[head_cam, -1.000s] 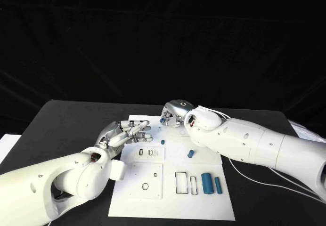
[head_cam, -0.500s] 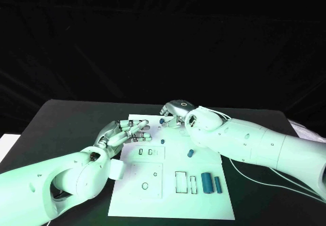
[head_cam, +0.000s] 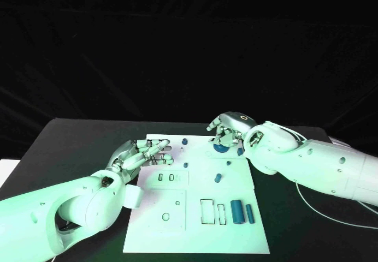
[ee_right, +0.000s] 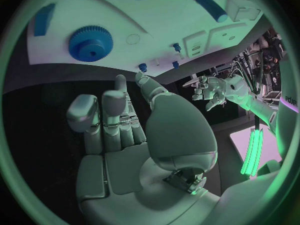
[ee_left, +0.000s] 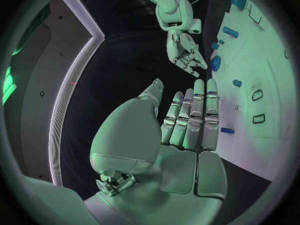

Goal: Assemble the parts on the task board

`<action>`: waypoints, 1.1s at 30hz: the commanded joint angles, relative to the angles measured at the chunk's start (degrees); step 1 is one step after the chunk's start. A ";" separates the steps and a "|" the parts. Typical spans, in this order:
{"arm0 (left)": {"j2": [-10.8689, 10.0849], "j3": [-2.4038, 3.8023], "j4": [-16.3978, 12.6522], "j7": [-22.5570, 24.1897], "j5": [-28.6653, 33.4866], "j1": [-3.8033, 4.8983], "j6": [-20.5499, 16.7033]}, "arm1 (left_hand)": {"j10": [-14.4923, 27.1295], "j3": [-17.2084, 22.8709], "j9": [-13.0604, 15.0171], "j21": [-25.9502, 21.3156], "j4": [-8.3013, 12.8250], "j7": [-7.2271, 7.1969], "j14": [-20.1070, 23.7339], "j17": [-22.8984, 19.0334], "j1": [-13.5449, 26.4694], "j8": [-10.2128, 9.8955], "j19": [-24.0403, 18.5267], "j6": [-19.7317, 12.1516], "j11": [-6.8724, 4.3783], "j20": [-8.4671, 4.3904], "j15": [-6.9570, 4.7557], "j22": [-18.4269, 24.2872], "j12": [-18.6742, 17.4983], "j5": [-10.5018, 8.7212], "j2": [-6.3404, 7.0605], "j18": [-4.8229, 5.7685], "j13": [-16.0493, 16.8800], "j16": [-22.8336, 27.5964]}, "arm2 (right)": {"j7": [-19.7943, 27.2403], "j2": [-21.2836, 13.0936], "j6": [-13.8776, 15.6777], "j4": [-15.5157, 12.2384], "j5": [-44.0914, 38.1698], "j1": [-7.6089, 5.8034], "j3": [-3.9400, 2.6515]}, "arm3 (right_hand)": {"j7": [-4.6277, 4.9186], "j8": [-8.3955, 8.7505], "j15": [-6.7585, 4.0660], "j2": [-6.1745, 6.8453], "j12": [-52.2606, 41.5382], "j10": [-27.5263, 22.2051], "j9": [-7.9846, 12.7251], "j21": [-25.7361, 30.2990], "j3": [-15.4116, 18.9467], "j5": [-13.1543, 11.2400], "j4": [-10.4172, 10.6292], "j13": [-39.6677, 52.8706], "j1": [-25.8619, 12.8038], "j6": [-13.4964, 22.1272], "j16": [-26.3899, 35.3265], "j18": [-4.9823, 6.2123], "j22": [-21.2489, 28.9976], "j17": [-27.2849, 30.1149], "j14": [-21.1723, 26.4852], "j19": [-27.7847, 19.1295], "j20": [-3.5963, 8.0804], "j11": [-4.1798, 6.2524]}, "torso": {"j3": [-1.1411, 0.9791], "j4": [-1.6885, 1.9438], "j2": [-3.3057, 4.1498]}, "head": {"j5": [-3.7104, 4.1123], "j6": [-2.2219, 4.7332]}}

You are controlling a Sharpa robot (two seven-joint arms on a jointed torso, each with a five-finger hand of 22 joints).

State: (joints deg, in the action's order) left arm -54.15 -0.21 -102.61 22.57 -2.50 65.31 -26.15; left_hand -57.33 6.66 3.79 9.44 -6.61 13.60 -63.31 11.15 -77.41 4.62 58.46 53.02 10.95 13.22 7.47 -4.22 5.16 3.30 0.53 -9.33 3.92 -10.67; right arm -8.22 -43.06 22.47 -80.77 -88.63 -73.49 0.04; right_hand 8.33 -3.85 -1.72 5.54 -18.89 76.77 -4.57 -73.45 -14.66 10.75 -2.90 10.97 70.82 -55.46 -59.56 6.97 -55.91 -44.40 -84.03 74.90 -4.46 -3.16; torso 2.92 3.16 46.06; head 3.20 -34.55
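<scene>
Task board: mid-table, strewn with blue parts. Hovered the right hand just over the gear at the far end, fingers loose, grasping nothing. Held the left hand released and empty at the board's left edge. Probably needed a straight descent and a pinch across the gear's rim.

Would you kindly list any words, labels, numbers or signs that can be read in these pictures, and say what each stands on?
None can be read with certainty.
The task board bears only black outlines of slots, no lettering.
The right hand shows a small ring mark on its back, not a text.
A few pale letters at the right wrist view's rim are cut off and unreadable.
</scene>
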 commanded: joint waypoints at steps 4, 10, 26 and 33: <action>0.01 0.03 0.13 0.57 0.15 0.07 1.50 | 0.34 0.09 -0.09 -0.32 0.35 0.80 0.33 0.06 -0.14 -0.23 0.28 -0.48 -0.05 0.31 0.08 0.08 -0.13 -0.03 -0.42 -1.01 -0.05 0.30 | -1.14 -2.94 -5.62 -0.78 9.34 -0.20 -0.10 | -0.33 -0.07 -0.43 0.88 -24.17 -0.47 0.13 -5.27 4.62 3.97 2.70 25.88 -0.98 1.49 -14.97 -2.11 -8.67 -19.58 -2.83 3.41 0.27 0.86 | -0.59 -0.66 -0.28 | 0.04 0.17; 0.09 0.03 0.19 0.59 0.16 0.06 1.55 | 0.34 0.09 -0.09 -0.32 0.35 0.80 0.33 0.06 -0.14 -0.23 0.28 -0.48 -0.05 0.31 0.08 0.08 -0.13 -0.03 -0.42 -1.01 -0.05 0.30 | -1.78 -3.02 -7.97 0.81 9.53 -0.23 -0.13 | 0.00 -0.08 0.28 -0.05 -37.49 -1.99 -0.08 -7.15 6.53 4.24 3.87 41.93 0.47 2.04 -18.88 -2.42 -11.66 -25.10 -2.84 4.07 -0.13 0.13 | -0.65 -0.56 -0.21 | 0.31 0.06; 0.27 0.03 0.38 0.48 0.16 0.05 1.60 | 0.35 0.11 -0.08 -0.36 0.41 0.79 0.35 0.09 -0.17 -0.24 0.28 -0.48 -0.05 0.32 0.08 0.10 -0.14 -0.03 -0.47 -1.01 -0.05 0.33 | -4.26 -0.58 -11.16 3.98 6.46 0.03 -0.05 | 0.09 -0.46 0.49 -1.13 -43.66 -0.82 -0.41 -7.82 7.10 3.80 4.24 49.82 1.64 1.53 -20.27 -2.54 -12.62 -27.26 -2.90 4.06 -0.43 -0.01 | -0.39 -0.47 -0.22 | 0.63 -0.56; 0.29 0.03 0.42 0.44 0.16 0.05 1.63 | 0.35 0.11 -0.08 -0.36 0.41 0.79 0.35 0.09 -0.17 -0.24 0.28 -0.48 -0.05 0.32 0.08 0.10 -0.14 -0.03 -0.47 -1.01 -0.05 0.33 | -4.97 0.27 -11.89 4.64 6.29 0.05 0.00 | 0.06 -0.60 0.48 -1.31 -44.57 -0.58 -0.50 -7.93 7.13 3.89 4.26 50.95 1.77 1.22 -20.52 -2.56 -12.77 -27.66 -2.94 4.07 -0.43 0.00 | -0.43 -0.49 -0.21 | 0.45 -0.84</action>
State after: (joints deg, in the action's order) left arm -53.99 -0.22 -102.16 22.60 -2.39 65.30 -25.80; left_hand -57.33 6.82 3.79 9.46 -6.46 13.60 -63.31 11.18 -77.41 4.62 58.66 53.02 10.94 13.42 7.47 -4.17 5.11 3.30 0.53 -9.32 3.93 -10.67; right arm -11.97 -42.97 12.21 -76.28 -81.24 -73.48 0.03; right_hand 8.44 -4.19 -1.52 4.38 -63.24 75.82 -5.01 -81.03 -7.75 14.86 1.35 61.79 71.98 -53.82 -79.83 4.83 -68.61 -71.98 -83.93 78.80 -4.62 -3.03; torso 2.51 2.68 45.86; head 3.70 -35.26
